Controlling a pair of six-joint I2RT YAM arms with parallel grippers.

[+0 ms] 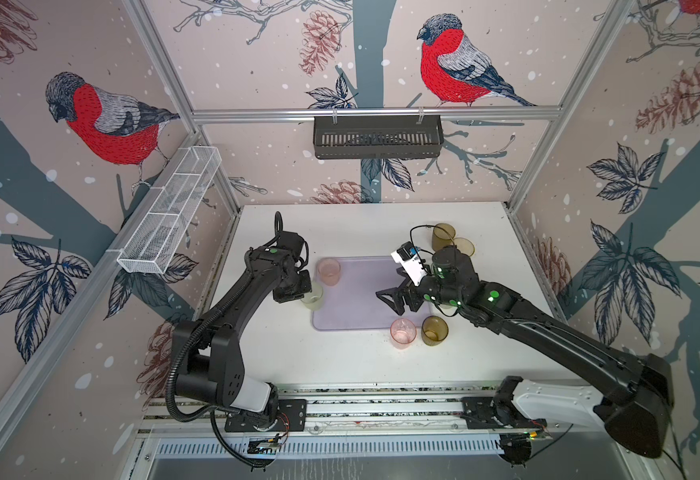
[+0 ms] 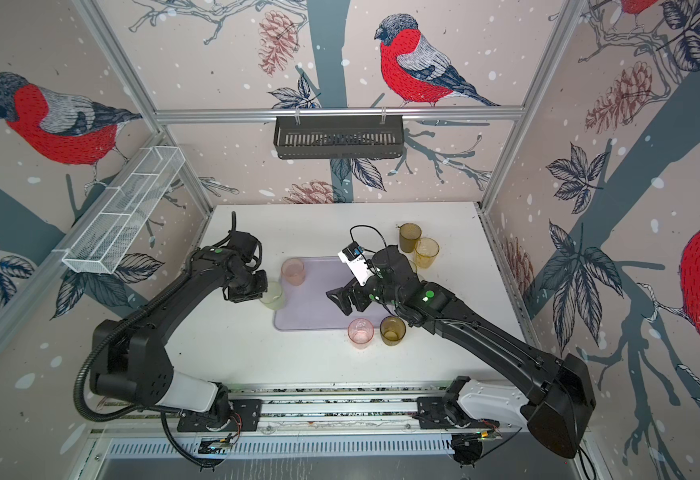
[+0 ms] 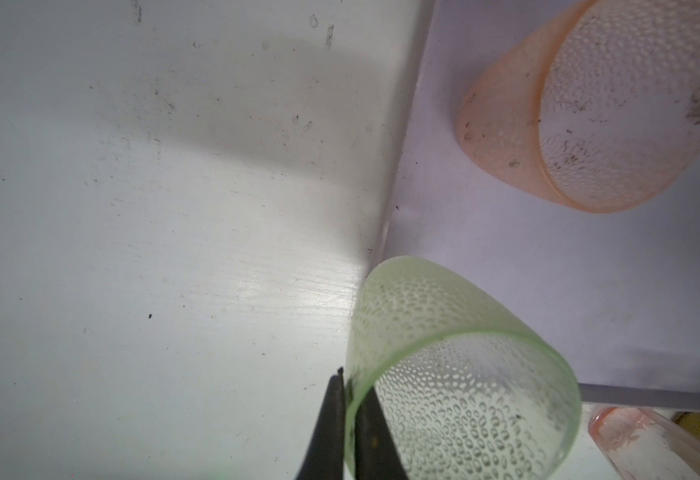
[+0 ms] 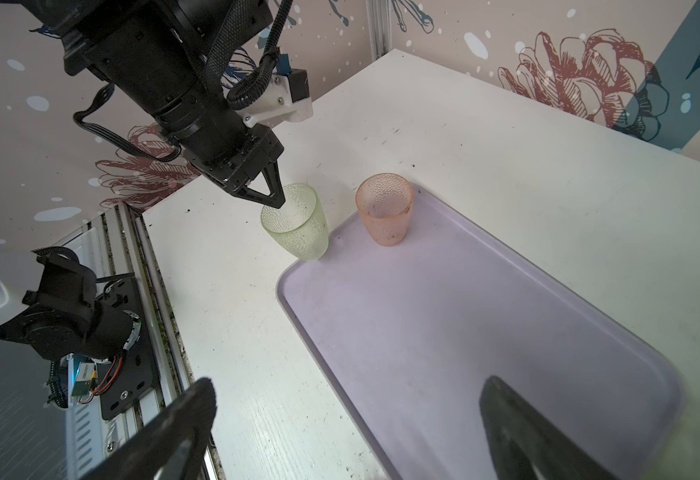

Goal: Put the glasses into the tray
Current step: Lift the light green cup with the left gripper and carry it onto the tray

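Observation:
The lavender tray (image 1: 361, 291) lies mid-table. A pink glass (image 1: 329, 272) stands upright in its far left corner. My left gripper (image 3: 348, 415) is shut on the rim of a pale green glass (image 3: 444, 365), one finger inside and one outside. That green glass (image 4: 298, 232) hangs tilted at the tray's left edge (image 4: 294, 307). My right gripper (image 4: 348, 386) is open and holds nothing, over the tray's right part. In both top views, a pink glass (image 1: 403, 332) and an olive glass (image 1: 434, 330) stand on the table just in front of the tray. Another olive glass (image 1: 442, 236) and an amber glass (image 1: 464, 247) stand at the back right.
A black slotted basket (image 1: 377, 137) hangs on the back wall. A white wire mesh basket (image 1: 169, 212) hangs on the left wall. The right arm (image 1: 548, 328) reaches over the table's right side, and the arm bases sit on a rail (image 1: 381, 409) along the front edge.

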